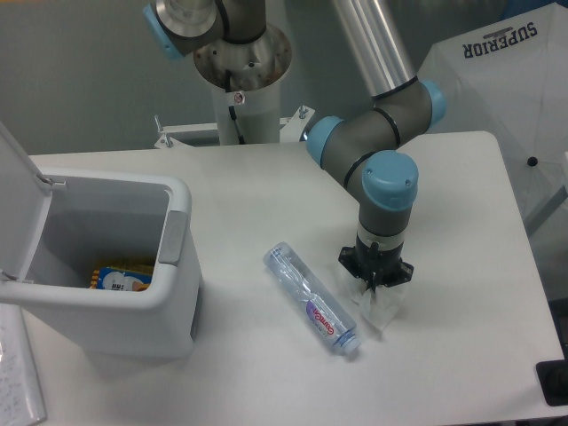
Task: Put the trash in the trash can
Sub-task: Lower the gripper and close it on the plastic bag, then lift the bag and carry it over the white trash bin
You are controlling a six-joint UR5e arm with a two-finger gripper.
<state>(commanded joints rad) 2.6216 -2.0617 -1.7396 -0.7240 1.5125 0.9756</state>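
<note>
— Two pieces of trash lie on the white table (461, 177) in the fixed camera's view: a crushed clear plastic bottle (312, 298) on its side, and just to its right a crumpled clear plastic wrapper (382, 306).

— And the arm?

— The gripper (374, 286) points straight down onto the wrapper, its jaws drawn in around the top of the plastic, pinching it as far as I can judge. The wrapper's lower end looks to be touching the table.

— Where's the trash can?

— At the left edge, well apart from both pieces. The trash can (173, 271) stands with its lid (11, 209) swung up. Inside, a colourful packet (124, 277) lies at the bottom.

— So how far along is it?

— By my reckoning, one item is in the bin. The wrapper is gripped but not lifted or carried over; the bottle lies untouched. Both are left to do.
</note>
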